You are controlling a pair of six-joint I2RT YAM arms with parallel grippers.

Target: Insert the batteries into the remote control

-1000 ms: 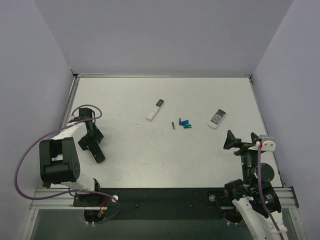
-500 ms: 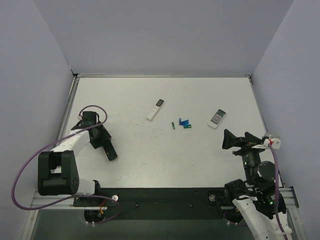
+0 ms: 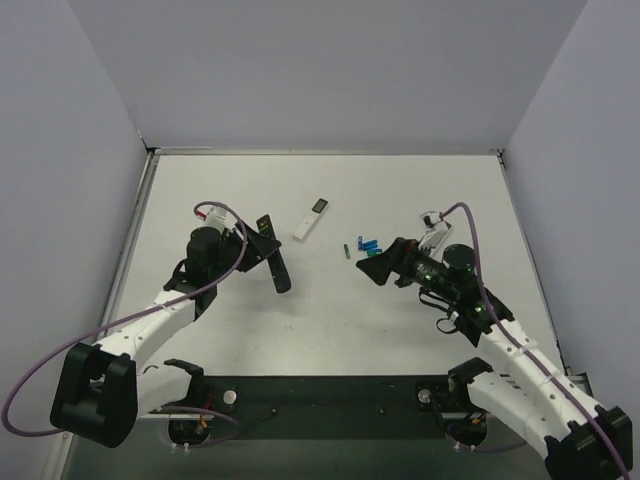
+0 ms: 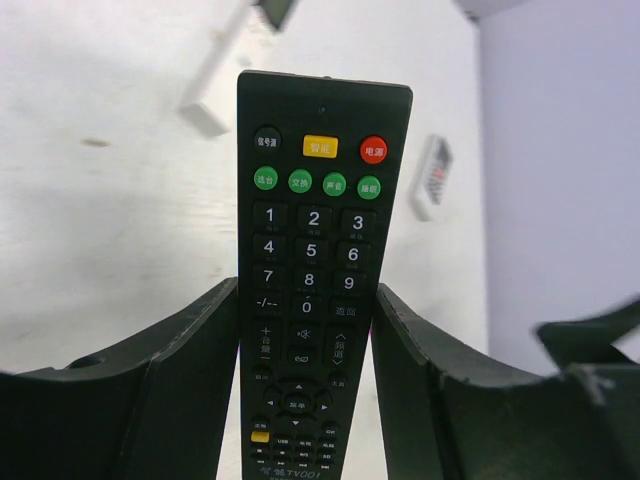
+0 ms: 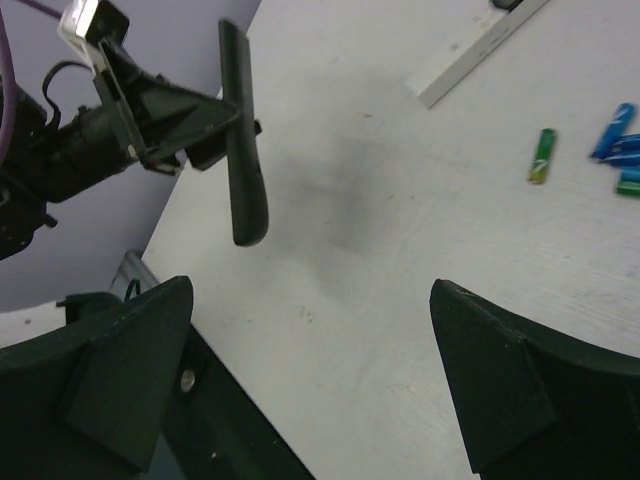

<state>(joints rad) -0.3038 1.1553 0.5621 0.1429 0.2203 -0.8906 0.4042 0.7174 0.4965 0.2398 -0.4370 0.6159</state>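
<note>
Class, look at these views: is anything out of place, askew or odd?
Nothing looks damaged. The long black remote hangs above the white table, clamped in the left gripper; small green cylindrical batteries lie loose among similar blue ones.

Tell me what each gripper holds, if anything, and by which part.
The left gripper clamps the black remote control across its long edges, about mid-length; the right gripper holds nothing.
</note>
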